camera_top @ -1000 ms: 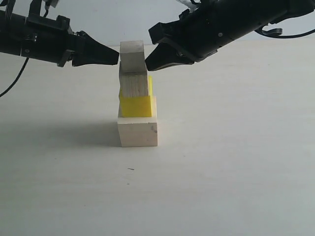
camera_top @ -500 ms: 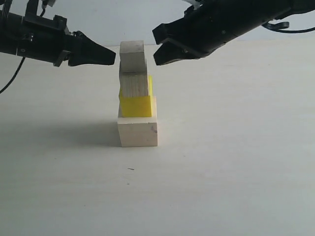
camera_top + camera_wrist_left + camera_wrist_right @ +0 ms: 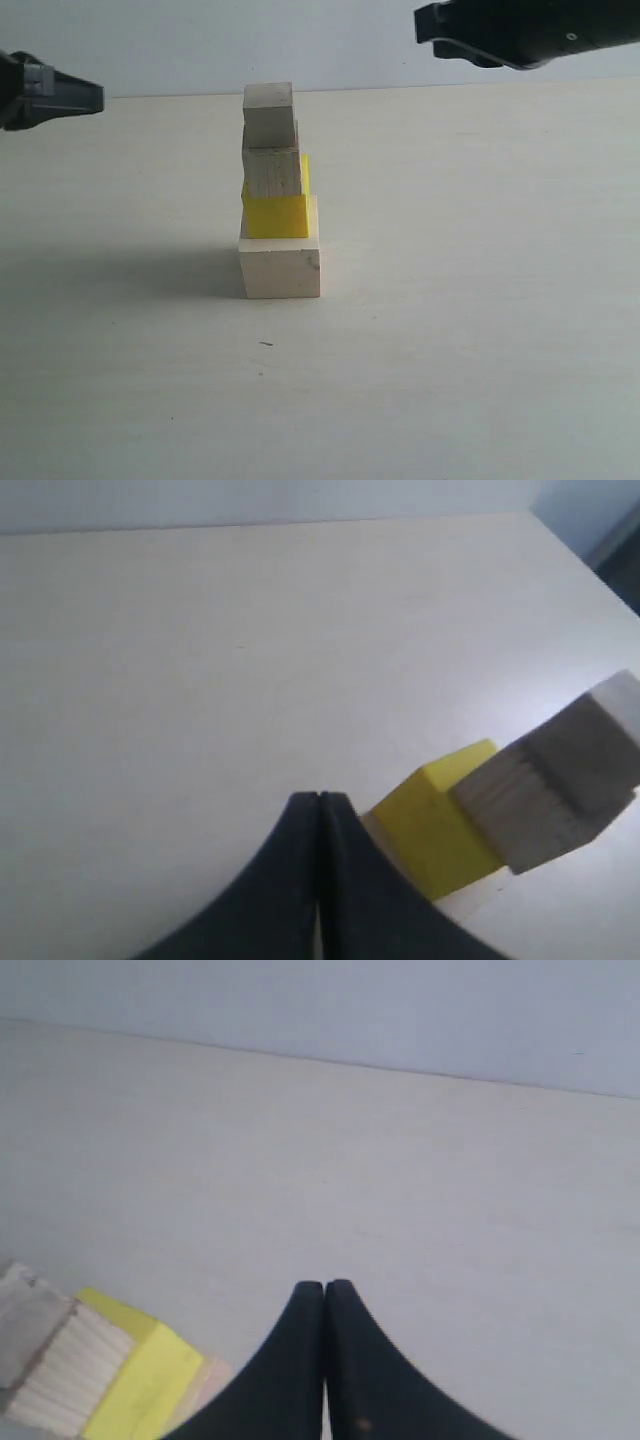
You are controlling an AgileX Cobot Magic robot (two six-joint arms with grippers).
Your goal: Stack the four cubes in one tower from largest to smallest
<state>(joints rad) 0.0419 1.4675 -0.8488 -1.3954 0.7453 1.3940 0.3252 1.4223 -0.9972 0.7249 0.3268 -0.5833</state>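
Note:
The tower stands in the middle of the table: a big pale wood cube at the bottom, a yellow cube on it, a smaller pale wood cube above, and a tiny pale wood cube on top. Nothing touches it. My left gripper is shut and empty, far to the left at the height of the top cube. My right gripper is shut and empty, up and to the right of the tower. The left wrist view shows the shut left gripper beside the yellow cube. The right wrist view shows the shut right gripper and the yellow cube.
The pale table runs bare around the tower, with a plain wall behind it. A small dark speck lies in front of the tower.
Both grippers have drawn back from the top cube: the left one far to the left, the right one up and to the right. The tower has not moved.

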